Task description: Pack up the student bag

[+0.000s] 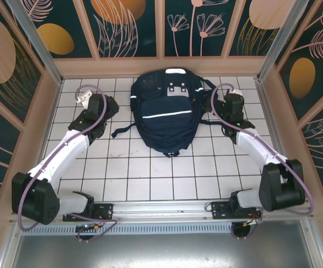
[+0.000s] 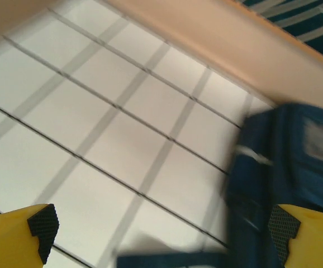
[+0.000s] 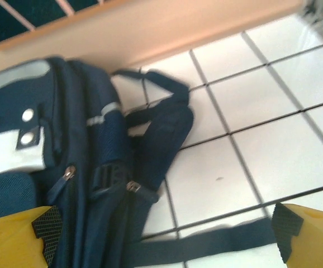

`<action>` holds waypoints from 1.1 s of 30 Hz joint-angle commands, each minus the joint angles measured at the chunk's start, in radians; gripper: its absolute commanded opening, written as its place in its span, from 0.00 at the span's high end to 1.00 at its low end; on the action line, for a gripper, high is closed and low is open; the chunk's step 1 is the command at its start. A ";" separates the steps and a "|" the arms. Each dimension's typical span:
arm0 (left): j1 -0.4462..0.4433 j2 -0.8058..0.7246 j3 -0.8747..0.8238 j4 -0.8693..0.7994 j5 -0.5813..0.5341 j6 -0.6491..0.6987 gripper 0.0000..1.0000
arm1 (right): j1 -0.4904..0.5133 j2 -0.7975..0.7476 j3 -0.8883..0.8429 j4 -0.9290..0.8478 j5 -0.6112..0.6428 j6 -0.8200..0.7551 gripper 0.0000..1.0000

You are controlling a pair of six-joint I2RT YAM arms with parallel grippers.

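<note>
Along the bottom of the top view, both arm bases sit on a metal rail at the edge of the white tiled table. From there the arms reach up the frame, one on each side.

The left gripper hangs over bare tiles with its yellow fingers spread wide apart and nothing between them. The student bag is at the right edge of its wrist view.

The right gripper is spread just as wide and also holds nothing. Below it are the bag's side and a dark shoulder strap lying on the tiles.

The navy bag lies flat in the upper centre of the top view, between the two grippers, white stripes facing up. Behind it a tan wooden ledge runs along the table's far edge, with patterned panels above.
</note>
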 commanded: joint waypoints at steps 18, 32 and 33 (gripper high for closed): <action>0.176 0.315 -0.437 1.130 -0.077 0.677 0.01 | -0.124 0.208 -0.332 0.717 0.162 -0.247 0.01; 0.301 0.258 -0.715 1.545 0.289 0.636 0.02 | -0.185 0.167 -0.597 1.129 -0.028 -0.238 0.01; 0.301 0.253 -0.710 1.523 0.292 0.635 0.01 | -0.186 0.181 -0.607 1.152 -0.049 -0.246 0.01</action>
